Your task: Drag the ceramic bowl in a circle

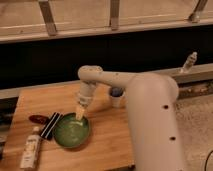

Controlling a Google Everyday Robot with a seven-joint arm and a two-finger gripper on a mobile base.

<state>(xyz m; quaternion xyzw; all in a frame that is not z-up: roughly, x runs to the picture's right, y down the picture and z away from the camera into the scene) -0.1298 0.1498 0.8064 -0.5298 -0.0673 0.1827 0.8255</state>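
Note:
The green ceramic bowl (71, 132) sits on the wooden table (107, 140), left of the middle, near the front. My gripper (79, 114) reaches down from the white arm (145, 105) and rests at the bowl's far rim, touching or inside it. A small clear cup with blue inside (116, 95) stands behind the arm, to the right of the gripper.
A dark flat packet (50, 125) lies against the bowl's left side. A reddish-brown object (38, 119) lies further left. A white bottle (31, 147) lies at the front left. A dark wall and railing run behind the table.

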